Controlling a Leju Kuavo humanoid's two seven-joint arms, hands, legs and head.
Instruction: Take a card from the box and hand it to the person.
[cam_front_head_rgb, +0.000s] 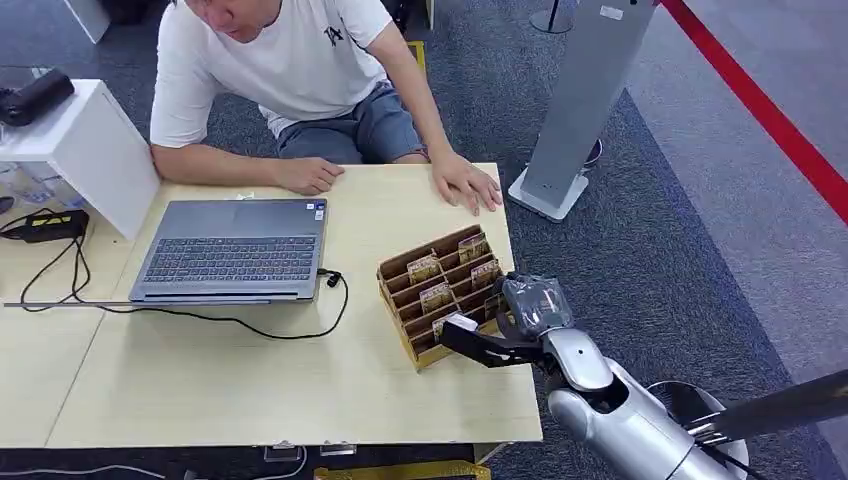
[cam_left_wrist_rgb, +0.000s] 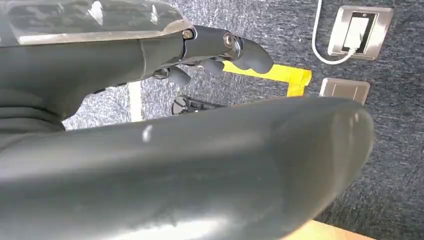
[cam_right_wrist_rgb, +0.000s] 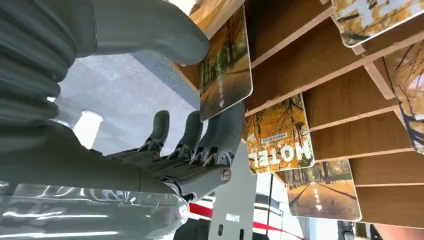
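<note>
our right hand (cam_front_head_rgb: 490, 335) is pinching 1 card (cam_right_wrist_rgb: 225, 65) (thumb against a finger) at the wooden box (cam_front_head_rgb: 400, 290) while the person (cam_front_head_rgb: 300, 60) is leaning on the table (cam_front_head_rgb: 250, 390); our left hand (cam_left_wrist_rgb: 210, 55) is hanging with fingers loosely curled, holding nothing.

Brown wood box (cam_front_head_rgb: 432, 290), autumn-yellow tree cards (cam_right_wrist_rgb: 226, 65), grey laptop (cam_front_head_rgb: 232, 250).

Matt wooden box (cam_front_head_rgb: 432, 318) (glossy printed cards (cam_right_wrist_rgb: 278, 135))

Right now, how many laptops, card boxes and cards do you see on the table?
Laptop: 1
Wooden card box: 1
Cards: 6, one of them pinched by the right hand
Total: 8
</note>
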